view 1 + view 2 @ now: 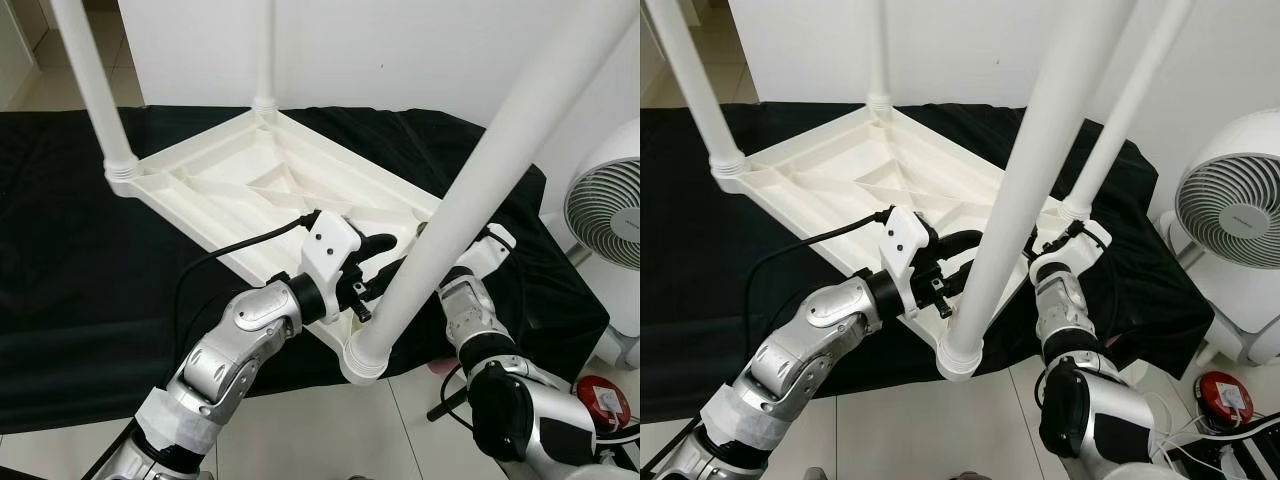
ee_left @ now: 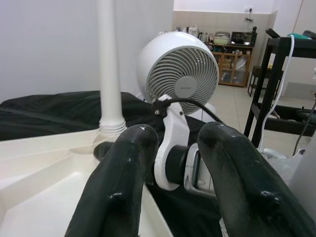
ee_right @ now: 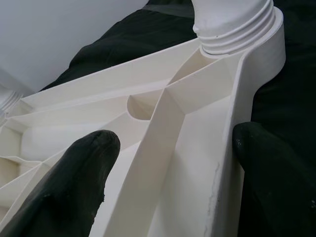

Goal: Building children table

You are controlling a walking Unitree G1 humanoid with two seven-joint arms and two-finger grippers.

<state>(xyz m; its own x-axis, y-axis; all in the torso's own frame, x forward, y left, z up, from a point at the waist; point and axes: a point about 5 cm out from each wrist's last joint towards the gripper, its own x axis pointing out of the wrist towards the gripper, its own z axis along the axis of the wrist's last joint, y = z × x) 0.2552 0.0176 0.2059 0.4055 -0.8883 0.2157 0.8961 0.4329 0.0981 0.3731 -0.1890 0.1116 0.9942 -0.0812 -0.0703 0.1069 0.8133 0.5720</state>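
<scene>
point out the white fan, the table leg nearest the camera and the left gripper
white fan (image 1: 1232,205), right eye view, on the round front grille.
nearest table leg (image 1: 470,190), left eye view, midway up the white tube.
left gripper (image 2: 173,182), left wrist view, midway between its two black fingertips.

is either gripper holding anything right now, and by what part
The right gripper straddles the upturned tabletop's side rim near a leg socket, one finger on each side. The left gripper sits open at the near edge, holding nothing.

White kids' table (image 1: 250,180) upside-down, legs (image 1: 455,215) up.
</scene>
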